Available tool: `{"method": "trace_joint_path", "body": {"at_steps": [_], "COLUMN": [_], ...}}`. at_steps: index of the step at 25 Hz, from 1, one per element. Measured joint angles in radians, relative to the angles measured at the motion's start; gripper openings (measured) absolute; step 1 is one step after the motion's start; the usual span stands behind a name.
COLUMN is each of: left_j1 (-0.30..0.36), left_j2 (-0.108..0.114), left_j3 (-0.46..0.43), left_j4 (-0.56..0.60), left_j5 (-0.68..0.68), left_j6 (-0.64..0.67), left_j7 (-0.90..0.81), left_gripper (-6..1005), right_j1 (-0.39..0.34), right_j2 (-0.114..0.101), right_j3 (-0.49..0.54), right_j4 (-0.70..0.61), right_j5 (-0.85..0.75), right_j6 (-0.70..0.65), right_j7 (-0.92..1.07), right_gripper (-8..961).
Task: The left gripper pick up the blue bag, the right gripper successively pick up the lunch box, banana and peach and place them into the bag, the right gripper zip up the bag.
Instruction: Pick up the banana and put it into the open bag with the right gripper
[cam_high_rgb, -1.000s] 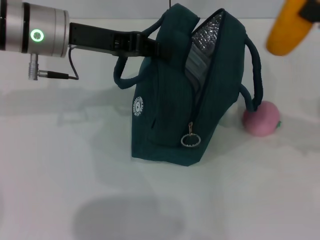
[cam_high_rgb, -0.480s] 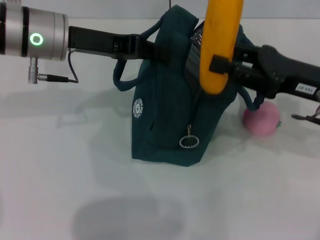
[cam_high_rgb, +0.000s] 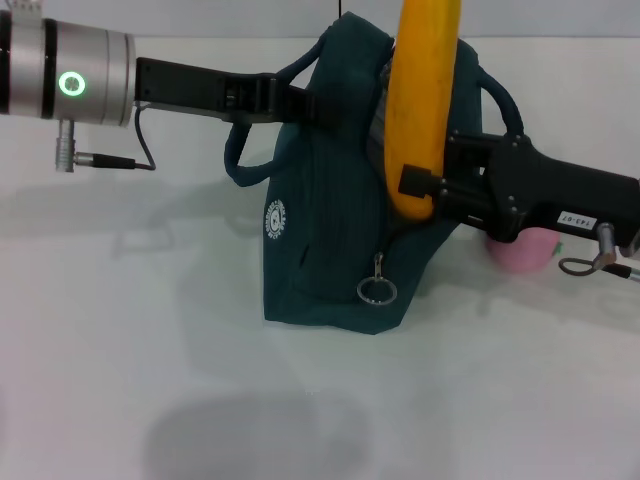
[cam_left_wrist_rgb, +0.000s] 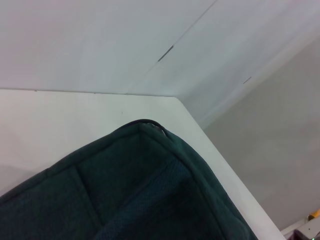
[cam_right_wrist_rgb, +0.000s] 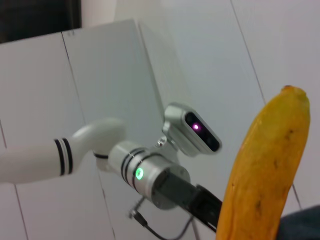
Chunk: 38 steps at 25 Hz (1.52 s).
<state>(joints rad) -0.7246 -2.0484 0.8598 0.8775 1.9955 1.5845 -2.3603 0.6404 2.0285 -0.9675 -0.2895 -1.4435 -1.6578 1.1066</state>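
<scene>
The blue bag (cam_high_rgb: 320, 240) stands upright on the white table, its top zip open. My left gripper (cam_high_rgb: 290, 100) reaches in from the left and is shut on the bag's upper edge by the handle. My right gripper (cam_high_rgb: 422, 190) is shut on the lower end of the banana (cam_high_rgb: 420, 90), holding it upright just over the bag's open mouth. The pink peach (cam_high_rgb: 532, 256) lies on the table behind the right gripper, mostly covered by it. The lunch box is hidden. The left wrist view shows the bag's (cam_left_wrist_rgb: 145, 195) fabric, the table and the walls. The right wrist view shows the banana (cam_right_wrist_rgb: 262, 170).
A ring-shaped zip pull (cam_high_rgb: 375, 290) hangs low on the bag's front. The white table (cam_high_rgb: 120, 350) stretches out in front and to the left. The left arm (cam_right_wrist_rgb: 145, 175) appears in the right wrist view.
My right gripper has carried the banana from the far upper right leftward and down to the bag's opening. The peach is now mostly covered by that arm. The left arm held still.
</scene>
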Motion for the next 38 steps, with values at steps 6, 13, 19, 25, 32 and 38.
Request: {"method": "trace_joint_path", "body": {"at_steps": [6, 13, 19, 25, 32, 38], "left_j1": [0.001, 0.011, 0.01, 0.007, 0.01, 0.007], "left_j2": [-0.002, -0.003, -0.003, -0.003, -0.003, -0.003], "left_j3": [-0.001, 0.001, 0.002, 0.001, -0.002, -0.001], "left_j4": [0.0, 0.0, 0.0, 0.0, 0.0, 0.0], "left_j5": [0.0, 0.0, 0.0, 0.0, 0.0, 0.0], "left_j6": [0.0, 0.0, 0.0, 0.0, 0.0, 0.0], "left_j7": [0.003, 0.004, 0.004, 0.006, 0.006, 0.006], "left_gripper": [50, 50, 50, 50, 50, 50], "right_j1": [0.001, -0.001, 0.007, 0.011, 0.003, -0.006], "right_j2": [0.0, -0.001, -0.001, -0.001, -0.001, -0.004], "right_j3": [-0.029, -0.029, -0.072, -0.194, -0.211, -0.212], "right_j4": [0.006, 0.029, 0.042, 0.053, 0.049, 0.049], "right_j5": [0.006, 0.137, 0.153, 0.156, 0.153, 0.153], "right_j6": [0.059, -0.05, 0.01, 0.119, 0.109, 0.098], "right_j7": [-0.02, -0.128, -0.139, -0.112, -0.052, -0.029], "right_gripper": [494, 500, 506, 511, 518, 523]}}
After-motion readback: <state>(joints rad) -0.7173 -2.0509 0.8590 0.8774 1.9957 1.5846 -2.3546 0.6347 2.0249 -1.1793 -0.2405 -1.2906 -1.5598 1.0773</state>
